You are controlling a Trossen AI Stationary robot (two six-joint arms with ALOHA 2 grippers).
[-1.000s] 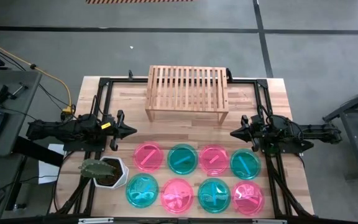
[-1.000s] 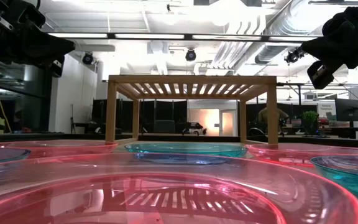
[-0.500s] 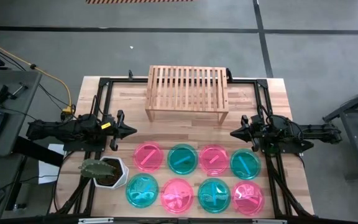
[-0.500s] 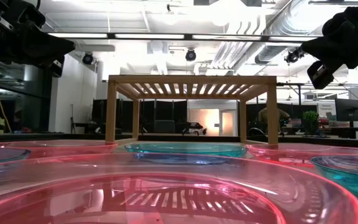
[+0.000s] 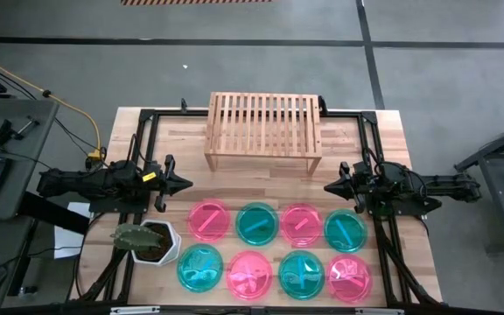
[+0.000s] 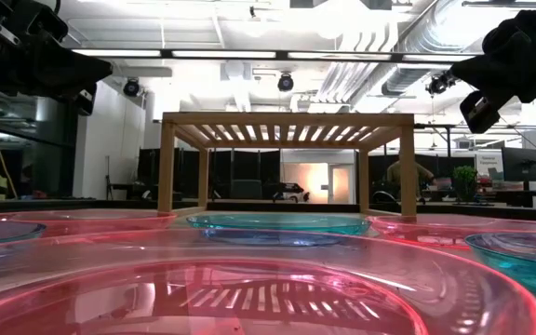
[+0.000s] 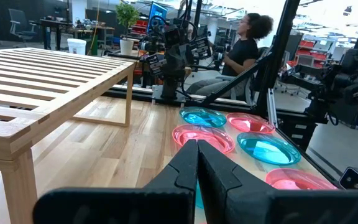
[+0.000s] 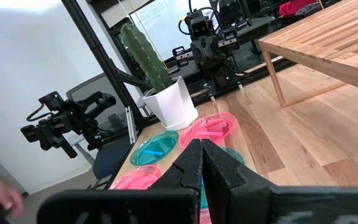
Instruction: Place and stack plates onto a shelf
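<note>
Eight round translucent plates lie flat on the tabletop in two rows near its near edge, pink (image 5: 209,220) and teal (image 5: 256,223) alternating. The light-wood slatted shelf (image 5: 263,131) stands on its legs near the far edge, with nothing on its top. My left gripper (image 5: 188,184) hovers shut above the table's left side, left of the far row of plates. My right gripper (image 5: 327,186) hovers shut on the right side, pointing toward the left one. Both grippers are above the table in the low view.
A white hexagonal pot with a cactus (image 5: 147,241) stands at the near left, beside the teal plate (image 5: 200,268). A black frame (image 5: 147,116) runs around the table's edges. Bare wood (image 5: 256,185) lies between shelf and plates. A person (image 7: 244,46) sits beyond the table.
</note>
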